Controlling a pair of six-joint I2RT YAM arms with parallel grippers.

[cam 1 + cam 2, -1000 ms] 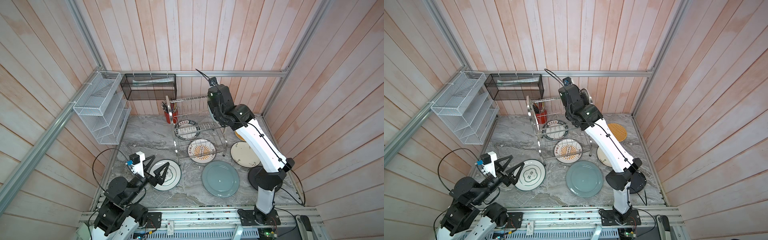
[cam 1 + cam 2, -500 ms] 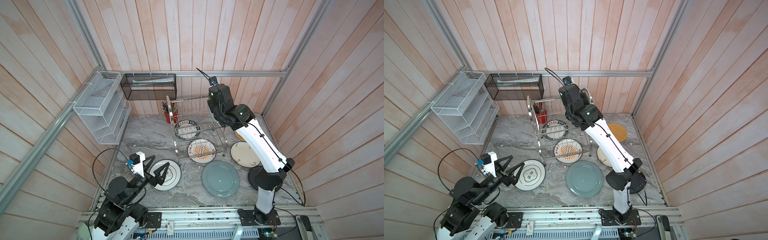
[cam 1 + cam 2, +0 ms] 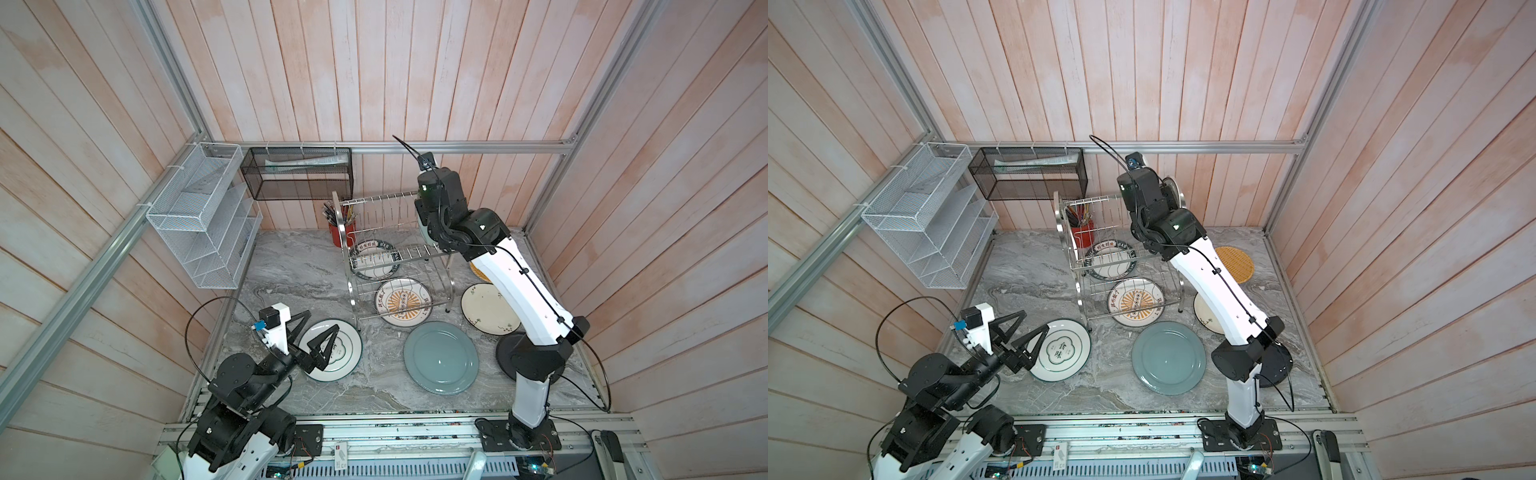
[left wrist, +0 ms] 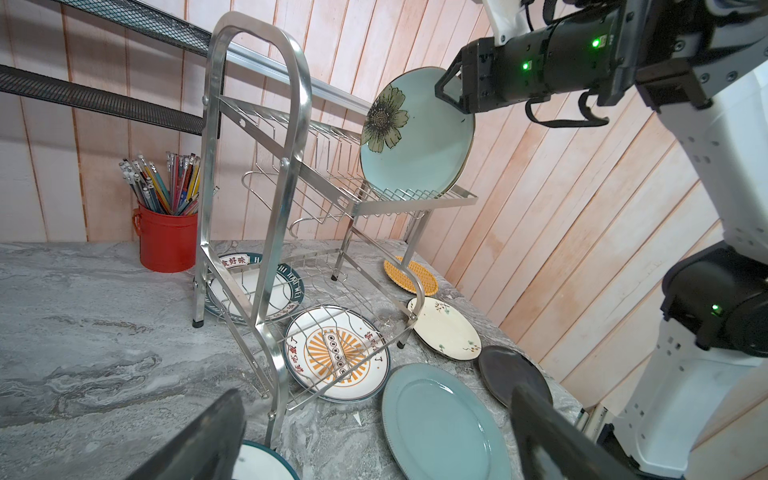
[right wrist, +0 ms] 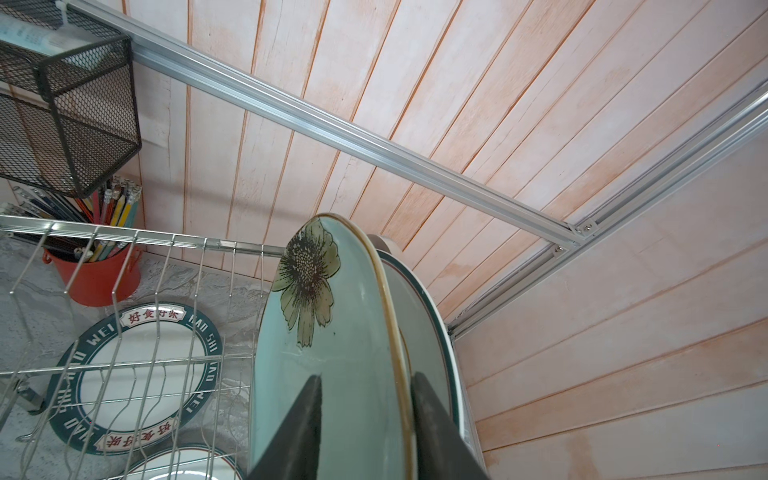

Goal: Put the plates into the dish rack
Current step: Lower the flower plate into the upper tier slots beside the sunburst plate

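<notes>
Right wrist view: right hand (image 5: pixel 365 376) straddles rim of pale green flower plate (image 5: pixel 307 291), upright in dish rack (image 5: pixel 137 234) top tier; can't tell if clamped or loose. Best spread wide, lift straight off w/o bumping plate behind (image 5: pixel 411 307).

The shiny two-tier wire dish rack (image 4: pixel 415 203) stands by the marble top's back edge. A pale green flower plate (image 4: pixel 415 133) stands on edge at the right end of its upper tier, with a white green-rimmed plate (image 5: pixel 432 332) just behind. Flat on the top lie a navy-rimmed plate (image 3: pixel 374 266) and sunburst plate (image 3: pixel 405 307) beneath the rack, a blue-grey plate (image 3: pixel 440 357) near the front edge, a cream floral plate (image 3: pixel 484 309), black plate (image 4: pixel 507 370) and yellow woven disc (image 3: pixel 1235 264) along the right edge, and an emblem plate (image 3: pixel 336 351) front-left.
</notes>
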